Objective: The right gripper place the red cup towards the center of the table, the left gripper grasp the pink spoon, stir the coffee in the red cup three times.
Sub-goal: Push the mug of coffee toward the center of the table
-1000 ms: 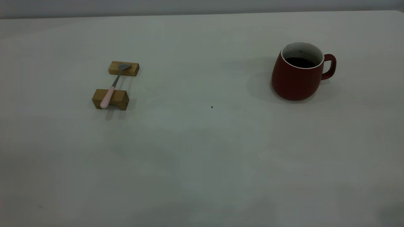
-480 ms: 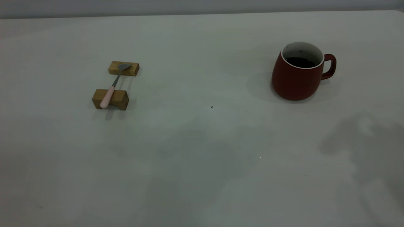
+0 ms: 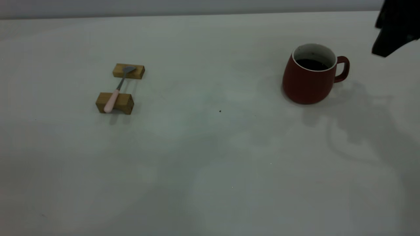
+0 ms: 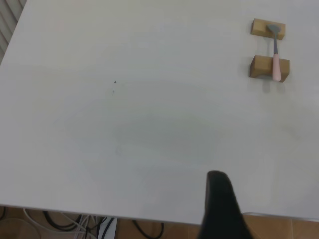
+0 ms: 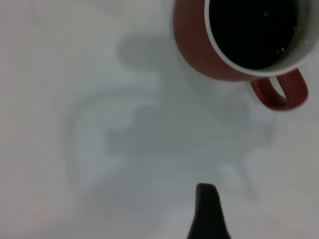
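Right gripper [image 3: 395,29] cut off, red cup [image 3: 310,78] unobstructed

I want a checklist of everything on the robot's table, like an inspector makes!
Surface: pale table, one tiny dark speck near the middle.
Job's things: red cup upright at the right, holding coffee, handle facing right; pink spoon lying across two wooden blocks at the left.
Clutter: nothing seen.
Grippers: right gripper above and right of the cup, not touching it; left gripper over the table's edge, far from the spoon.
Cables: some under the table's edge.
Surroundings: grey wall behind.
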Tool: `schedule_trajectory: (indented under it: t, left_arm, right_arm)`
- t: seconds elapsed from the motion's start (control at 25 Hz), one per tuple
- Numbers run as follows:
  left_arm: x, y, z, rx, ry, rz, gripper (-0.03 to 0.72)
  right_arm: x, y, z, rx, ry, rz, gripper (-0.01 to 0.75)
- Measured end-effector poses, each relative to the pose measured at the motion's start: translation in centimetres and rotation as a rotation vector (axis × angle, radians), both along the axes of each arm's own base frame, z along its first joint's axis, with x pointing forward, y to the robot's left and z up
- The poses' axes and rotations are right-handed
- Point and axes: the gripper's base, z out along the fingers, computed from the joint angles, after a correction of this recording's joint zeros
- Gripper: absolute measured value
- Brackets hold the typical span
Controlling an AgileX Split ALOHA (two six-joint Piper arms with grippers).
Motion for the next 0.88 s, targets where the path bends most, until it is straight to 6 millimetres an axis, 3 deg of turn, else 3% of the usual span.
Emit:
schedule_trajectory:
  t: [0.4, 0.68, 0.88]
  left_arm:
    - [0.0, 0.0, 0.0, 0.0, 0.0, 0.0, 0.543]
    - [0.0, 0.0, 0.0, 0.0, 0.0, 0.0, 0.543]
    - [0.0, 0.0, 0.0, -0.001, 0.0, 0.001, 0.543]
  right_arm:
    - [5.0, 0.5, -6.4, -0.07, 0.01, 0.172, 0.596]
    - [7.3, 0.5, -8.0, -0.112, 0.0, 0.223, 0.602]
    - [7.7, 0.8, -9.1, -0.123, 0.008, 0.267, 0.602]
